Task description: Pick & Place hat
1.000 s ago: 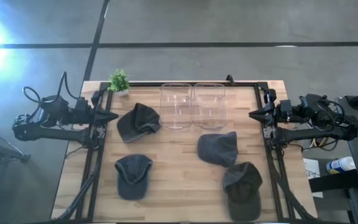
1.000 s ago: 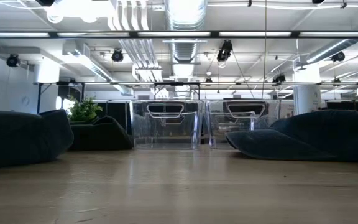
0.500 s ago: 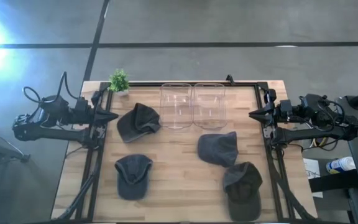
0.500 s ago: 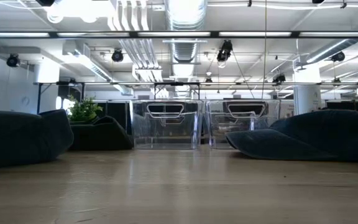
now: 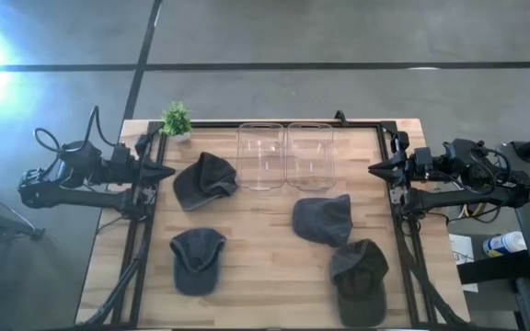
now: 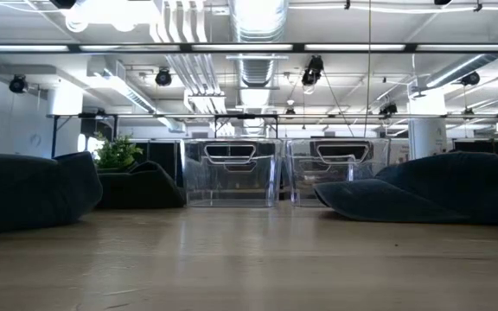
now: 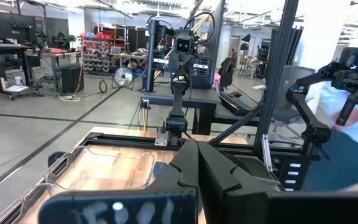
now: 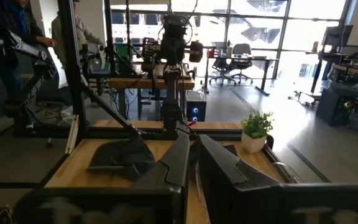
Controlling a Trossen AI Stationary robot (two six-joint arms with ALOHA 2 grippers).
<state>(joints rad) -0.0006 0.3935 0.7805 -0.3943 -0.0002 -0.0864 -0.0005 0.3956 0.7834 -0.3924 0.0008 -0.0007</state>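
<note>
Overhead, a light wooden table edged by a black frame stands on a grey concrete floor crossed by dark seams; four dark hats lie on the boards. One hat sits toward the left arm's side, near the far edge; a second hat lies nearer the front on that same side; a third hat rests just in front of the bins; a fourth hat lies at the front on the right arm's side, its edge close to the third. Two clear plastic bins stand side by side, touching, at the middle of the far edge; a small potted plant occupies the far corner on the left arm's side.

The left gripper hangs at the table's left edge and the right gripper at its right edge — both pointing inward, fingers drawn together, holding nothing.

From table height, the room behind shows ceiling ducts and strip lights; the wrist views show other workbenches, a further robot arm and a person standing beyond the table.
</note>
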